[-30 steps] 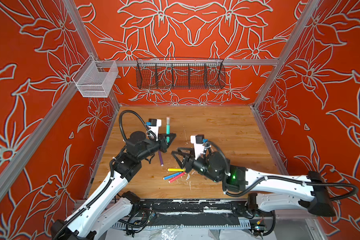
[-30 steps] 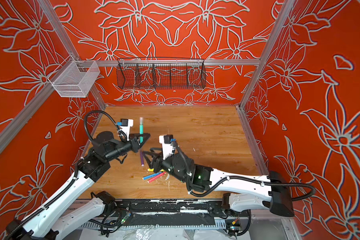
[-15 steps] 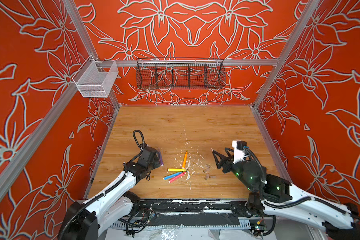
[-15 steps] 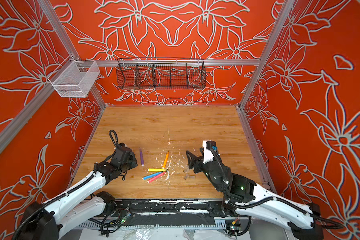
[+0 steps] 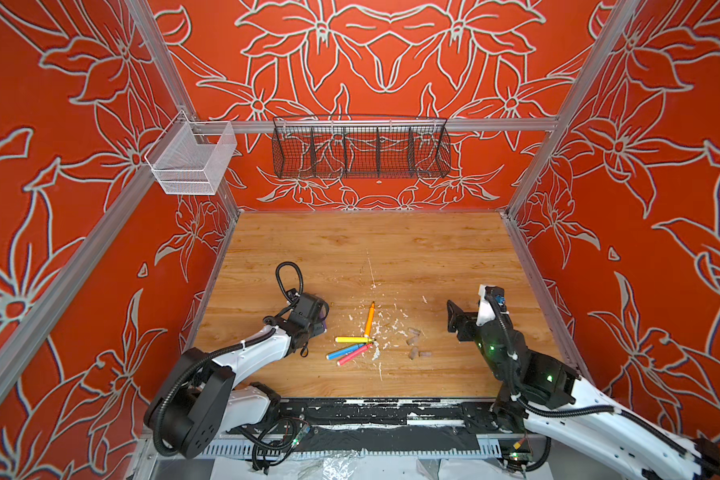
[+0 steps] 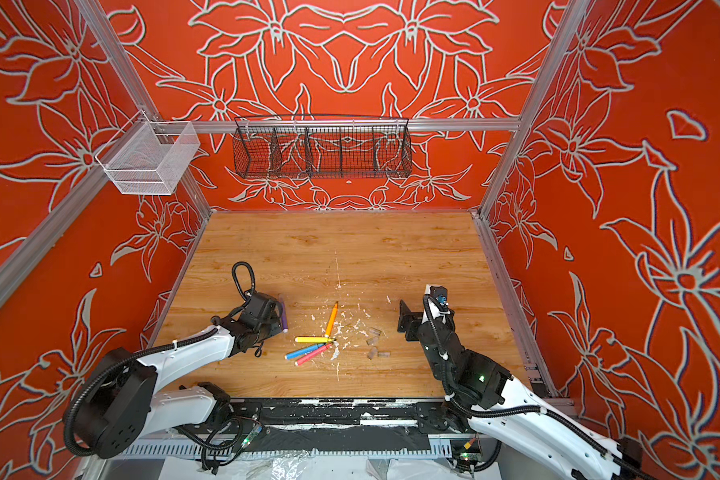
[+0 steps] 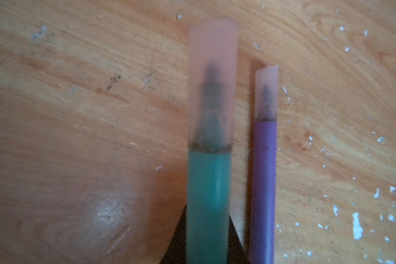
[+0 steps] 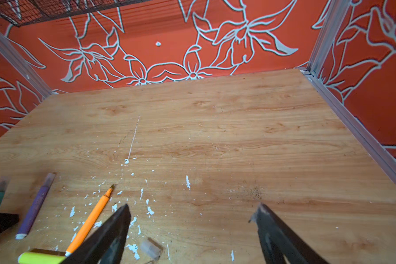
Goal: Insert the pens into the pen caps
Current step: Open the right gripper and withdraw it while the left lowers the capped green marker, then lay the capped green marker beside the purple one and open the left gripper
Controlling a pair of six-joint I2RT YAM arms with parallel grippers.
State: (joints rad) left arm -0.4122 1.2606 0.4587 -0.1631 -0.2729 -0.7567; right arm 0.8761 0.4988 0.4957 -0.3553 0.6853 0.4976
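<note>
My left gripper (image 7: 207, 228) is shut on the green pen (image 7: 207, 201), whose tip sits inside a translucent cap (image 7: 212, 86). It is held low, alongside the capped purple pen (image 7: 263, 182) on the table. In both top views this gripper (image 5: 314, 316) covers the green pen. Orange (image 5: 369, 319), yellow (image 5: 352, 339), blue (image 5: 344, 351) and pink (image 5: 354, 354) pens lie uncapped mid-table. Several loose pen caps (image 5: 413, 341) lie right of them. My right gripper (image 8: 192, 208) stands open and empty, right of the caps (image 6: 406, 322); one cap (image 8: 150, 249) lies near its finger.
White flecks of debris (image 5: 385, 332) are scattered around the pens. A black wire basket (image 5: 360, 149) hangs on the back wall and a white mesh basket (image 5: 192, 160) on the left wall. Red walls close in three sides of the wooden table (image 5: 371, 249).
My left arm has come down from mid-air to the table beside the purple pen, still holding the green pen. My right gripper has drawn back to the right of the caps and opened.
</note>
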